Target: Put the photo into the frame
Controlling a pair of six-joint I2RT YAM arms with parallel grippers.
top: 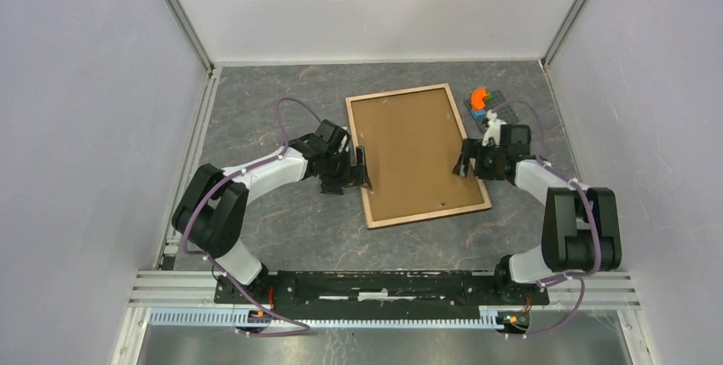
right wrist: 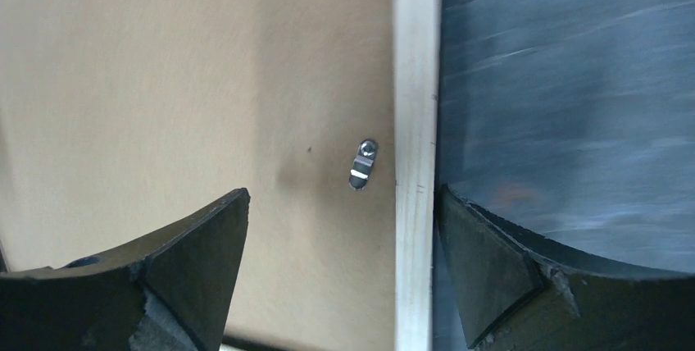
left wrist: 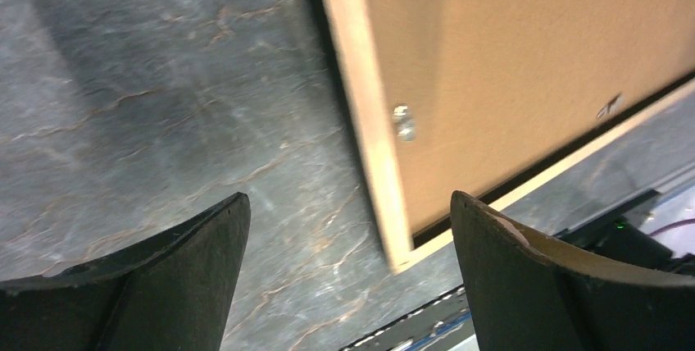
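Two sets of jaws flank the frame (top: 397, 92), one at each long side. Frame lies flat mid-table (top: 281, 220), back face up: brown backing panel (top: 418, 156) inside the light wood rim. The left jaws stand apart just beside the left rim, with the frame's near corner and bare table showing between them, nothing gripped. The right jaws stand apart straddling the right rim, one over the panel, one over the table; contact cannot be told. Small metal turn clip (right wrist: 362, 164) sits on the panel beside that rim. Grey plate with orange piece (top: 480, 101) lies just off the far right corner.
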